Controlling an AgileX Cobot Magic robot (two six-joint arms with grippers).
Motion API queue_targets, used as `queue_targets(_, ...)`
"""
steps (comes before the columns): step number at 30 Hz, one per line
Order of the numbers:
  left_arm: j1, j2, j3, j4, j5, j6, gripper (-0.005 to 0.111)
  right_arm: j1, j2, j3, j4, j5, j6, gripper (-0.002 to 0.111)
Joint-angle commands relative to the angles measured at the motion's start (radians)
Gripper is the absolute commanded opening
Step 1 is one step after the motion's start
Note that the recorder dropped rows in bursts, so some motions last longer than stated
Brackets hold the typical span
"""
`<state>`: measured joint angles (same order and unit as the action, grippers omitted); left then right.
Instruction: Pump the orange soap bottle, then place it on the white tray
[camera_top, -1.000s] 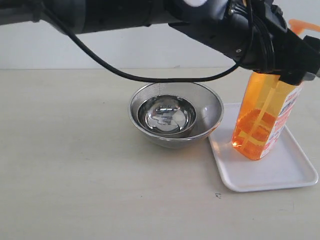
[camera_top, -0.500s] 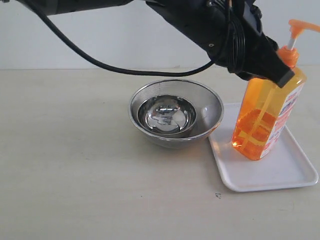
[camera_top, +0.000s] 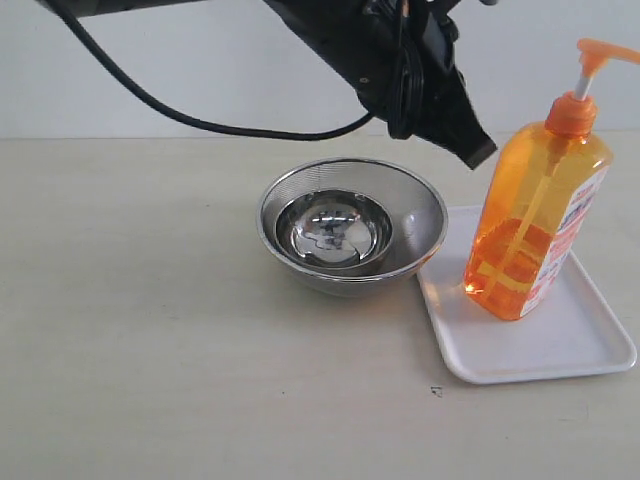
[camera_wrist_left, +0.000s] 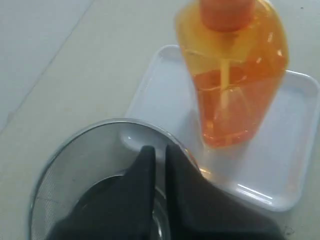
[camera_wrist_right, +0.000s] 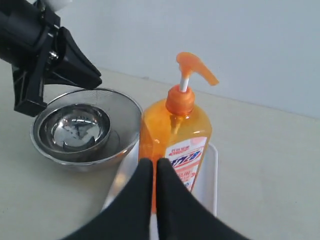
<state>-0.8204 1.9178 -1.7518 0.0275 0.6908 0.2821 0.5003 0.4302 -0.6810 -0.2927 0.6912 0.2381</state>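
Currently the soap bottle (camera_top: 535, 225) stands upright on the tray (camera_top: 565, 355), w/ its base on the tray half nearer the bowl (camera_top: 425, 235). Pump head is up and the white stem is exposed. In ext. view the nozzle points away from the bowl. Orange liquid is darkest in the lower half of the bottle. Neither gripper has hold of the bottle.

Left gripper (camera_top: 478, 152): fingers closed together, nothing held. In ext. view it hangs in the air above the gap btwn bowl and bottle, clear of both, w/ the tip aimed toward the bottle. Left wrist view shows the same gripper (camera_wrist_left: 159, 150) w/ only a thin slit btwn the fingers. It sits over the bowl (camera_wrist_left: 100, 127), w/ the bottle (camera_wrist_left: 232, 85) and tray (camera_wrist_left: 285, 175) beyond the tips.

Right gripper (camera_wrist_right: 154, 162): fingers pressed together, nothing held. Right wrist view shows it in front of the bottle (camera_wrist_right: 175, 130), on the label side; how near it is cannot be told. Left gripper (camera_wrist_right: 95, 80) appears in that view above the bowl (camera_wrist_right: 125, 107).

Bowl sits on the table (camera_top: 150, 350) just beside the tray. In ext. view its rim meets the tray corner, but contact cannot be confirmed. A black cable (camera_top: 200, 125) hangs below the left arm.
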Motion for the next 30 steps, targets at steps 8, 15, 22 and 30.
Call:
queue_targets(8, 0.184, 0.174, -0.003, -1.045, -0.057, 1.004, 0.005, -0.002, 0.032, 0.336, -0.757, -0.262, 0.949, 0.000)
queue_targets(15, 0.265, 0.224, -0.003, -1.361, -0.038, 1.393, 0.005, -0.002, 0.073, 0.411, -1.021, -0.287, 1.263, 0.000)
queue_targets(22, 0.291, 0.307, -0.006, -1.629, 0.076, 1.675, 0.005, -0.002, 0.221, 0.420, -1.327, -0.291, 1.531, 0.000)
queue_targets(30, 0.293, 0.341, -0.006, -1.631, 0.113, 1.675, 0.005, -0.002, 0.433, 0.408, -1.452, -0.162, 1.722, 0.000)
